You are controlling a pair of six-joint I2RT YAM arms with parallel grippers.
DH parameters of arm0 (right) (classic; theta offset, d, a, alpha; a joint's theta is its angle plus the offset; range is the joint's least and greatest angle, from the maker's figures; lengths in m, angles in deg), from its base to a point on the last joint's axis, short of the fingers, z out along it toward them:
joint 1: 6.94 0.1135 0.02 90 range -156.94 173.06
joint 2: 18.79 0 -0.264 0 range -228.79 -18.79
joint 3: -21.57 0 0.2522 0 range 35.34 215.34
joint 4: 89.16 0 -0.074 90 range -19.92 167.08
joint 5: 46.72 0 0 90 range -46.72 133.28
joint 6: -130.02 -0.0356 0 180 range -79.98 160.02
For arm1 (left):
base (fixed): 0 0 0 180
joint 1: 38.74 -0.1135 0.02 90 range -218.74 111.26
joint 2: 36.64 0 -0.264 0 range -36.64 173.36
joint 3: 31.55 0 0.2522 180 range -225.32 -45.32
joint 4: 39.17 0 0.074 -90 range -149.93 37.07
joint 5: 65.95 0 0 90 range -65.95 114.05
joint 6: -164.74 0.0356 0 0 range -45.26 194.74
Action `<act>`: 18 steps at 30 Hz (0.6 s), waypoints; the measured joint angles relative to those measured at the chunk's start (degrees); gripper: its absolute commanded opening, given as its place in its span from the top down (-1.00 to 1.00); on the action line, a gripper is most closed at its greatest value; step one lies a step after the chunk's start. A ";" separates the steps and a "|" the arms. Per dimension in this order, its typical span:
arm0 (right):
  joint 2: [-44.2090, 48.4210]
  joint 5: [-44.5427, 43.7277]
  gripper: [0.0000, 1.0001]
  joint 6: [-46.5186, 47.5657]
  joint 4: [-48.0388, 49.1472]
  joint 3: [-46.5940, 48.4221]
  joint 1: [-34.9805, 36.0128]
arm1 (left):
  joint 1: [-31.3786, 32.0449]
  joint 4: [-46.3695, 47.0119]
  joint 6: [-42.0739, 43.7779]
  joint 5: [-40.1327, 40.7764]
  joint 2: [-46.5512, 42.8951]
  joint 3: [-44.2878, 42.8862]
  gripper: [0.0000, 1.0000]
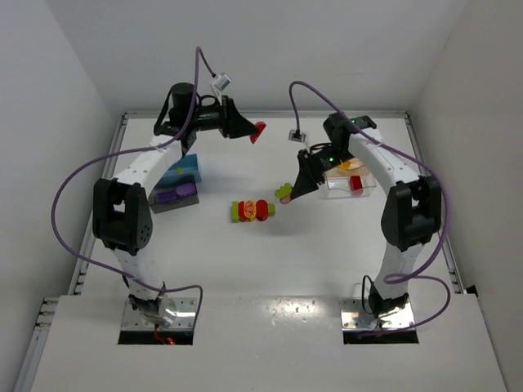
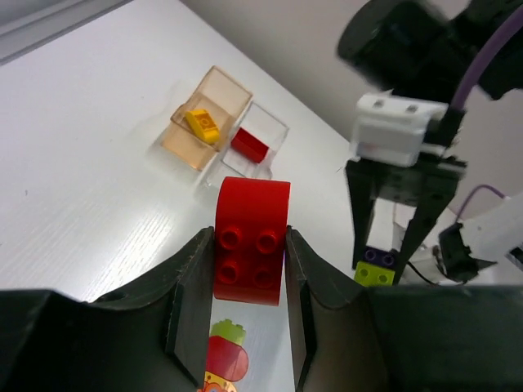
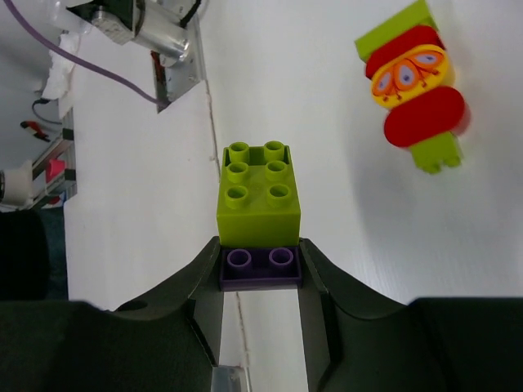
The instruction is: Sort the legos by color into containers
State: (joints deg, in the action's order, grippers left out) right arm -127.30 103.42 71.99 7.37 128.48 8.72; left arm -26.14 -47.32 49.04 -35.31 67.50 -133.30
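Note:
My left gripper [image 1: 248, 129] is raised over the far side of the table, shut on a red lego [image 2: 252, 241] that sticks out past its fingertips. My right gripper [image 3: 260, 249] is shut on a purple lego [image 3: 260, 268] with a lime green lego [image 3: 258, 184] stacked on it, held just left of the clear container [image 1: 372, 189]. That container holds a red block, and the orange-tinted one behind it a yellow block [image 2: 203, 122]. A stack of lime, red and yellow legos [image 1: 252, 211] lies on its side mid-table. The dark container [image 1: 159, 204] at left holds purple blocks [image 1: 176, 194].
The dark container's blue part [image 1: 181, 173] sits on its far side, under the left arm's forearm. White walls enclose the table on three sides. Purple cables loop off both arms. The two arm bases stand at the near edge.

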 measured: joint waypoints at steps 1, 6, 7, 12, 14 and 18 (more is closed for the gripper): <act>0.63 -0.33 1.00 0.02 -0.11 -0.42 -0.94 | 0.46 0.04 0.07 1.70 0.00 -0.02 0.86; 6.38 -3.37 1.00 -2.58 2.43 -2.23 -9.38 | 8.39 -1.73 2.49 13.35 0.35 0.13 0.86; 8.02 -4.09 1.00 -3.72 3.65 -2.89 -11.32 | 10.32 -1.60 2.67 15.13 0.63 0.13 0.86; 17.94 -8.83 1.00 -9.25 8.92 -6.86 -19.93 | 19.65 -2.21 2.69 22.05 8.20 -4.11 0.86; 22.82 -10.49 1.00 -10.56 9.86 -9.27 -22.29 | 21.75 -2.73 2.71 24.09 12.61 -7.37 0.86; 29.38 -13.35 1.00 -12.72 10.84 -13.75 -25.57 | 24.83 -3.98 2.89 27.34 20.76 -14.60 0.81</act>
State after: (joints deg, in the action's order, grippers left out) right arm -97.93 90.07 59.27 18.21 114.73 -16.85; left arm -1.31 -51.30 51.93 -7.96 88.26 -147.90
